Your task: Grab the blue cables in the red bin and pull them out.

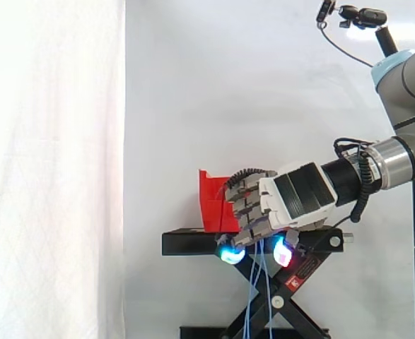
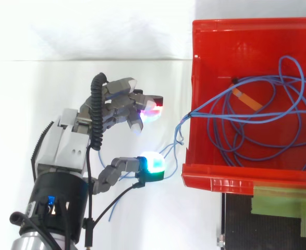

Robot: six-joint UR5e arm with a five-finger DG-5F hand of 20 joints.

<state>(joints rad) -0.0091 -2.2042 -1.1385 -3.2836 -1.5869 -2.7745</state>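
One grey metal robot hand (image 2: pixel 64 140) sits at the left of the top view, outside the bin, with its fingers (image 2: pixel 121 101) open away from the thumb and the glowing pads well apart. Thin blue cables (image 2: pixel 192 115) pass through the gap between them, but the fingers are not closed round the strands. In the side view loose strands (image 1: pixel 253 296) hang straight down below the hand (image 1: pixel 292 194), past the edge of the black scissor stand (image 1: pixel 186 244).

Moving right, a short stretch of cable bridges the space from the thumb side of the hand up to the left wall of the red plastic bin (image 2: pixel 220 177), where the strands gather and cross over the rim. Beyond the wall, on the right, most of the cable lies in loose overlapping loops on the bin floor, near a small orange strip (image 2: pixel 246 99).

The relation that matters: the coil lies to the right of the fingers, and the strands between them hang slack from the rim. By my judgement, closing on the strands and pulling left, away from the bin wall, should draw the loops over the rim; the risk is strands snagging there or dragging the bin.
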